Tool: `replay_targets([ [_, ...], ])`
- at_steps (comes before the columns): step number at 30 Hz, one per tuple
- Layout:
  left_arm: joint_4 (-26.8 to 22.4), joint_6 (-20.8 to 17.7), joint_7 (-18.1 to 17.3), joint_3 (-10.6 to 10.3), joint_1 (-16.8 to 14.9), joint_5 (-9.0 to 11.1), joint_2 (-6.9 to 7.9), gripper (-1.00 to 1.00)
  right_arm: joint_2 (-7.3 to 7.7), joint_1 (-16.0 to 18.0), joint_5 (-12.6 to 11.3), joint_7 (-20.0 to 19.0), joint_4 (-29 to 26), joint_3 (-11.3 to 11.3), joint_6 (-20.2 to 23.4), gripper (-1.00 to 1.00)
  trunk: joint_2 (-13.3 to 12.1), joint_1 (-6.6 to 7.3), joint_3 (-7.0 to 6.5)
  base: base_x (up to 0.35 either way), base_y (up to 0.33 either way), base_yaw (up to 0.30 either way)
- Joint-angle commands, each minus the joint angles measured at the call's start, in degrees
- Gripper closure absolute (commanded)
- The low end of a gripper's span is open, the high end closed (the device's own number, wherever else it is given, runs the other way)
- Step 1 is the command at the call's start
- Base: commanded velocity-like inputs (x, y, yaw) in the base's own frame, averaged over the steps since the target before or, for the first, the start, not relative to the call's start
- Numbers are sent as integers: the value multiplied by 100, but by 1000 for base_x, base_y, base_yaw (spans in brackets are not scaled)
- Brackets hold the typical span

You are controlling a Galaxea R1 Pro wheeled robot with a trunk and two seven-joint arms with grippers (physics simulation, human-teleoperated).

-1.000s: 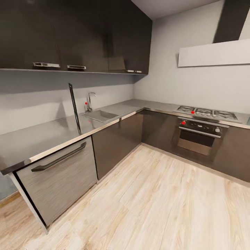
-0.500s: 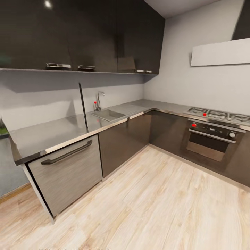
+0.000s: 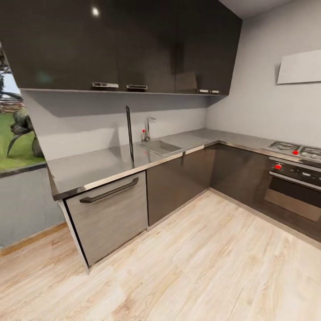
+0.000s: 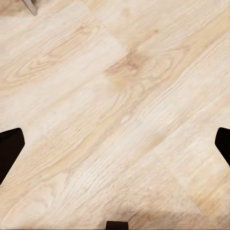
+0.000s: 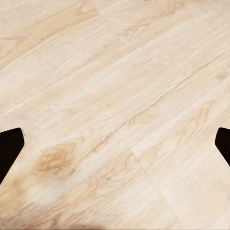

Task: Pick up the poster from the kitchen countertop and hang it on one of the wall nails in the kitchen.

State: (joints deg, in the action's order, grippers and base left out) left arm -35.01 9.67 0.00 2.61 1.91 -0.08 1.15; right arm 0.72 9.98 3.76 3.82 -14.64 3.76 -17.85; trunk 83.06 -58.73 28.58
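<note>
Head view: L-shaped grey metal counter (image 3: 93, 167) on dark base cabinets (image 3: 178, 183), dark upper cabinets (image 3: 133, 44) above. The poster (image 3: 129, 133) stands upright on the counter, edge-on to the camera, so it reads as a thin dark vertical strip; it looks to be leaning on the back wall, hard to confirm from this angle. It sits just beside the inset sink (image 3: 159, 146), with the chrome tap (image 3: 147, 128) behind the sink. A brushed-metal drawer front with a dark handle (image 3: 109, 191) is below the poster's stretch of counter. Hob (image 3: 296, 149) and oven (image 3: 292, 189) sit on the other leg of the L, well apart from the poster. Window with greenery (image 3: 18, 129) past the counter's near end. Left gripper (image 4: 115, 143) in the left wrist view: jaws spread wide, dark tips at opposite frame edges, nothing between them, light wood floor (image 4: 120, 96) below. Right gripper (image 5: 115, 143) in the right wrist view: same, jaws wide apart, holding nothing, over floor.
</note>
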Motion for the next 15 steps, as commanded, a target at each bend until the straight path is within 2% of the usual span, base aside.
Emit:
replay_targets([
  [1,-6,9,0,7,2,-1,-1,-100,4,4,39,40,5,38,-8,-100,2,0,4,0,0,295],
  [10,-6,4,6,12,2,4,6,-100,0,4,40,40,5,38,-8,-100,2,0,4,0,0,295],
  [15,-6,-5,7,12,2,7,16,-100,14,4,38,7,1,37,11,-100,2,0,4,11,-47,154],
])
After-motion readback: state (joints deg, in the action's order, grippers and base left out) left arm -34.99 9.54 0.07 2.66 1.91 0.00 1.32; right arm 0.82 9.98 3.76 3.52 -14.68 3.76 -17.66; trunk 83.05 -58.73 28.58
